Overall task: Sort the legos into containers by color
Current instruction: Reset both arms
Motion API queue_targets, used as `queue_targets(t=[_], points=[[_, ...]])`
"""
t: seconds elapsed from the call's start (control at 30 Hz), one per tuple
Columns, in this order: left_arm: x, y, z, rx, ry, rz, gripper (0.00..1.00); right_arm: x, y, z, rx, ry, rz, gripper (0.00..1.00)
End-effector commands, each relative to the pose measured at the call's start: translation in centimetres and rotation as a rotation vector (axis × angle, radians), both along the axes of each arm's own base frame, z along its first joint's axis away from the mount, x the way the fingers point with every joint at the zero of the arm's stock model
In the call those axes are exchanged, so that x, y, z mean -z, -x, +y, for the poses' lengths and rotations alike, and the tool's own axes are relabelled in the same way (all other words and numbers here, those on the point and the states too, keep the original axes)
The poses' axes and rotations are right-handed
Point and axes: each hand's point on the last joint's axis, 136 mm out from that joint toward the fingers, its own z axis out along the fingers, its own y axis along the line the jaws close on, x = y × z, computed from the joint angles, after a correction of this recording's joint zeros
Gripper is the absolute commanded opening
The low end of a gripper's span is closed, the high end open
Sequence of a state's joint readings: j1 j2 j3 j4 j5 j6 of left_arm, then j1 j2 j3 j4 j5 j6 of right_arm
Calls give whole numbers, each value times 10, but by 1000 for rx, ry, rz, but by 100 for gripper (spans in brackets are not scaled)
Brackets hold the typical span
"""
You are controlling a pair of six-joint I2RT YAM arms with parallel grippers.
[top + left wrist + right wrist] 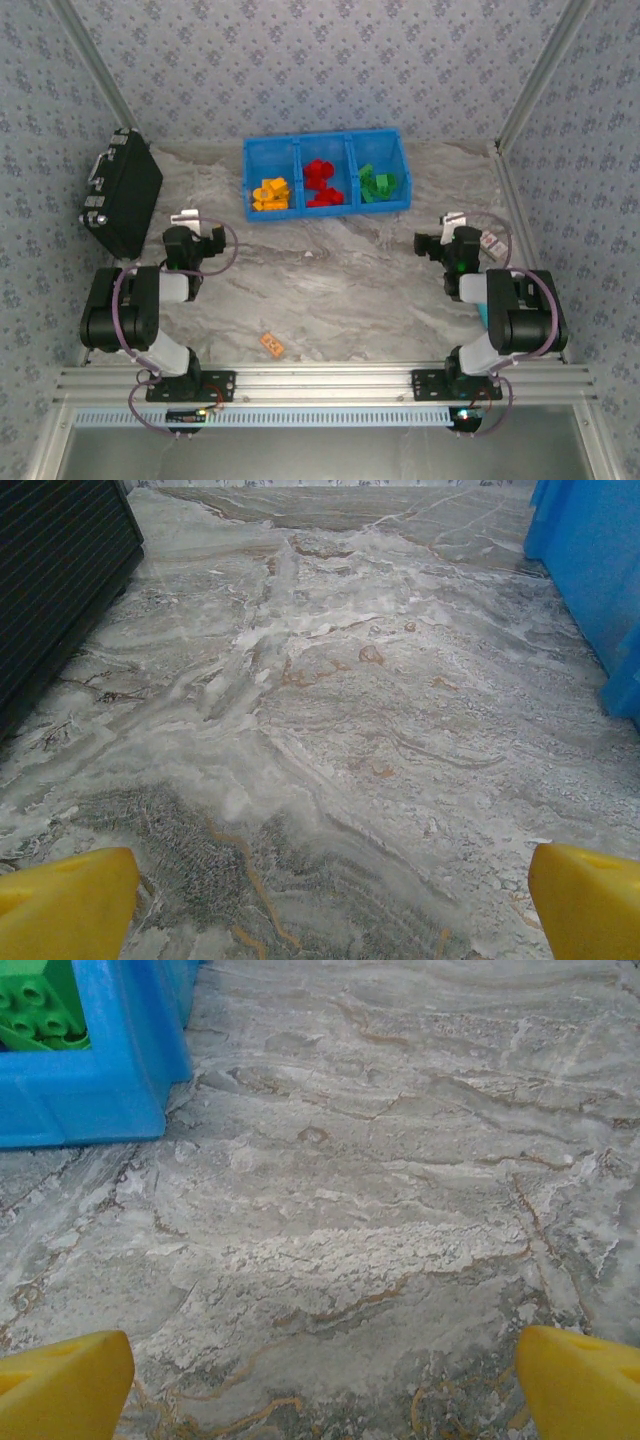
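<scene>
A black hard case [125, 195] lies on the marbled desk [340, 285], well to the left of the blue bin [326, 141]. The left claw [330, 905] hovers over bare desk, nearer than the bin and off its left end. Its yellow fingers [65, 905] are spread wide with nothing between them. In the left wrist view the bin's wall rises at the right edge and the case at the left.

The bin sits at the far side of the desk, its three compartments in a row. The left one holds the orange-yellow legos [271, 193], the middle one the red legos [322, 184], and the right one the green legos [379, 184].

A flat orange tag [272, 343] lies well in front of the bin's left compartment.

The right claw [320, 1385] hangs off the bin's right front corner, spread wide and holding nothing. In the right wrist view, green legos show just inside that corner.
</scene>
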State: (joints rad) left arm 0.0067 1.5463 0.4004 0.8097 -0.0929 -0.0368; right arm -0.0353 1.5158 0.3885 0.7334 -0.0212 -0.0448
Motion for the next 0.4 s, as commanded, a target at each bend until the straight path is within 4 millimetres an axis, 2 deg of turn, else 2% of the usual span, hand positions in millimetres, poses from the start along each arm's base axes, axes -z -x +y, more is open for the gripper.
queue_targets(t=[0.0,0.37], points=[[-9,-4,-2,17,2,-26,100,-15,-9,-5,24,-8,-63,100],[-9,-5,-3,22,1,-25,100,-15,-9,-5,24,-7,-65,100]])
